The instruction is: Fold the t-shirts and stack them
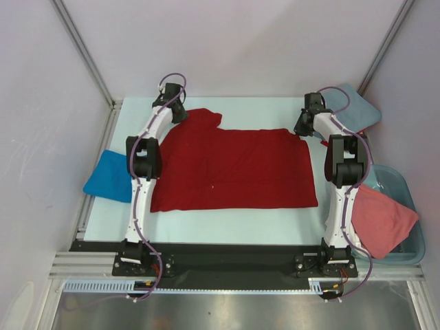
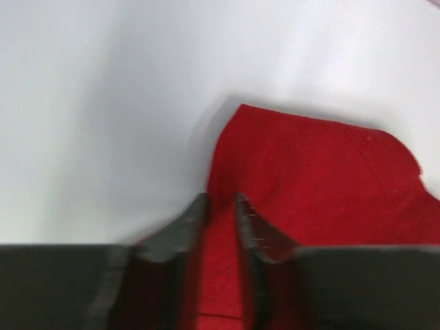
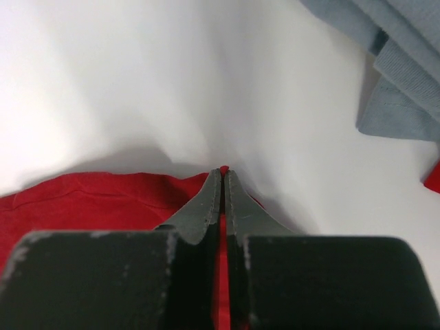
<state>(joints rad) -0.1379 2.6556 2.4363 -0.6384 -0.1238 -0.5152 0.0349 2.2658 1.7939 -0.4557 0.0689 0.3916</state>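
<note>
Right gripper [image 3: 221,177] is clamping red shirt [image 1: 234,168] corner | left gripper [image 2: 220,204] is straddling far edge, jaws slightly apart | limp, light; grab corners.

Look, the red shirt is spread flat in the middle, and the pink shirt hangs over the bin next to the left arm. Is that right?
Not quite. The red shirt is spread flat in the middle, but the pink shirt hangs over the bin next to the right arm, not the left. The top view shows it.

Grey-blue shirt [image 1: 354,110] crowds the right hand [image 1: 301,133]; table [image 1: 234,223] open along its near edge.
</note>
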